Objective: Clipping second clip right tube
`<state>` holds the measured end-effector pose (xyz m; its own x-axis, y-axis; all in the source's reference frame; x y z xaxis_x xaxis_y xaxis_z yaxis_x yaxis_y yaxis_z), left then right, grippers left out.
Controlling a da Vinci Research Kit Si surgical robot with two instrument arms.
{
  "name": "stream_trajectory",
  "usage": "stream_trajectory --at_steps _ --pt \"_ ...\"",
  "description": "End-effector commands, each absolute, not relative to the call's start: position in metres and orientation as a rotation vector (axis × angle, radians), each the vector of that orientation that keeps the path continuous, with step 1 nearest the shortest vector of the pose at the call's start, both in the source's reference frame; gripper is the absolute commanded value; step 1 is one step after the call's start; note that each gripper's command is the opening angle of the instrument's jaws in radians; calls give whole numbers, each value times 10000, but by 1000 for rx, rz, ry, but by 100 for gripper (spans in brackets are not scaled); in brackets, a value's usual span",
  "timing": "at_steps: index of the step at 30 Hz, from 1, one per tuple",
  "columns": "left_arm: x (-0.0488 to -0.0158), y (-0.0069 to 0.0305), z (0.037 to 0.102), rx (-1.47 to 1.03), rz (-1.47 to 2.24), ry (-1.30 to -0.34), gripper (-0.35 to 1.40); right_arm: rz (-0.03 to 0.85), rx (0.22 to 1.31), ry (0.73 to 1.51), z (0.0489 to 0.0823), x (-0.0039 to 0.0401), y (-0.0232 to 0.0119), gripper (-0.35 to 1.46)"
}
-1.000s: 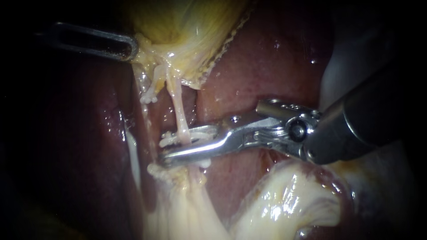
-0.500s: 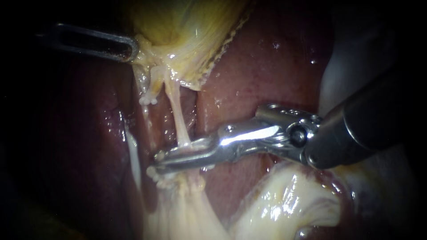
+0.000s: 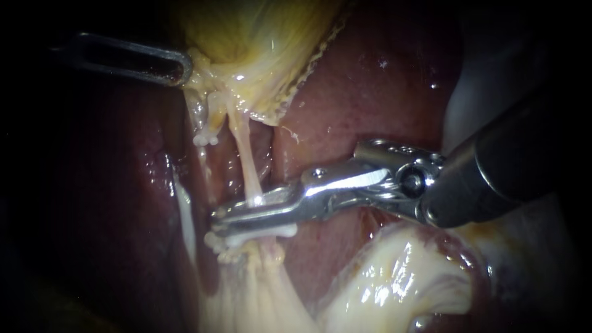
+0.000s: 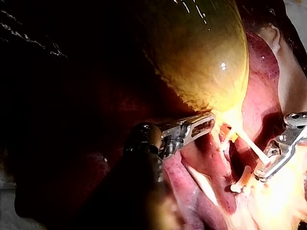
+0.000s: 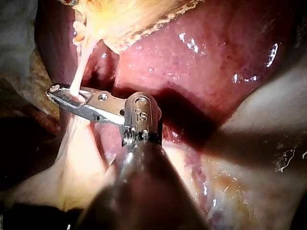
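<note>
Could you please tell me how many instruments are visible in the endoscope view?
2. The left instrument reaches the gallbladder at upper left; the right instrument enters from the right, jaws shut on the right tube. No other shows.

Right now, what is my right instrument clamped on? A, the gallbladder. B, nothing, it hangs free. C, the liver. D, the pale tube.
D: in the endoscope view the right instrument has its jaws closed across the pale tube, which runs down from the gallbladder and passes between them. The right wrist view shows the same grip.
</note>
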<state>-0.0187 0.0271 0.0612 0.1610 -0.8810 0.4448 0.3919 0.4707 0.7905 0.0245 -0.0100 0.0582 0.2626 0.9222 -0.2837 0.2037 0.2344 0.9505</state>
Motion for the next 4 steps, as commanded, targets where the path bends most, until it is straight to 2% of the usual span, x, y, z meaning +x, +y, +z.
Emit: stream_trajectory --at_steps 1,4 --pt "-187 271 612 575 -983 -1043 -35 715 1253 1222 583 245 -100 -35" --pt "-186 272 612 575 -983 -1043 -35 715 1252 1219 584 244 -99 -35"
